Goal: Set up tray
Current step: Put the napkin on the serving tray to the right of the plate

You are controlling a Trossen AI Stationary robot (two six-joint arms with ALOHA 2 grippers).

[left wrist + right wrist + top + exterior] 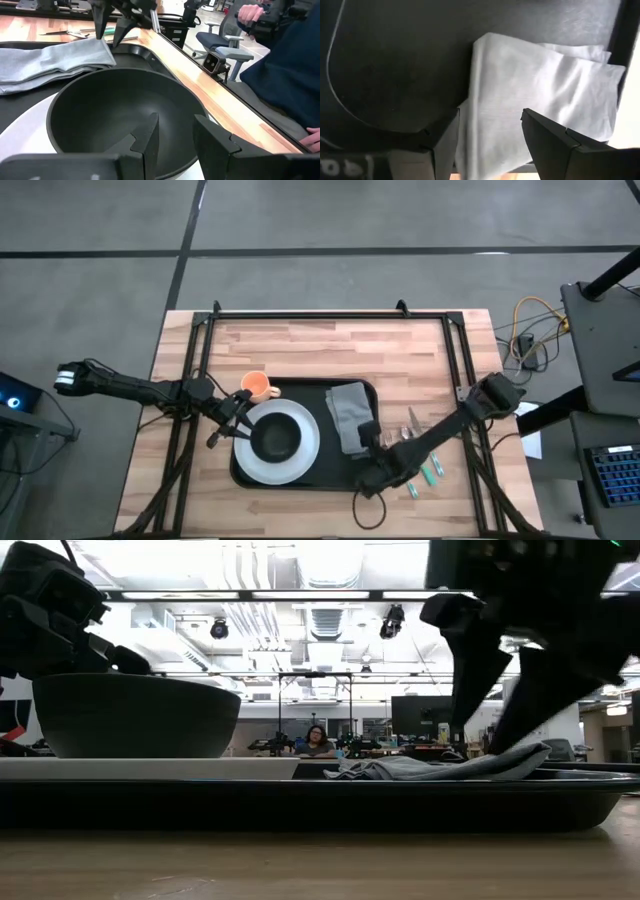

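Observation:
The black tray (335, 470) lies mid-table, and its rim (400, 805) fills the low view. On its left half sits a white plate (305, 455) carrying a dark bowl (277, 438) (110, 110). A grey folded napkin (348, 415) (535, 95) lies on the tray's right half. My left gripper (238, 428) (176, 135) is open at the bowl's left rim. My right gripper (368, 438) (490, 135) is open and points down over the napkin's near end. My left gripper has its two fingers at the bowl's rim (192, 125); I cannot tell whether either touches it. My right gripper has its spread fingers (510, 730) down at the napkin's top layer; whether they touch the cloth I cannot tell.
An orange cup (258, 386) stands at the tray's far left corner. Cutlery (415, 425) and green-handled pieces (430, 473) lie on the table right of the tray. A black frame borders the table. People sit beyond the table (318, 738) (290, 60).

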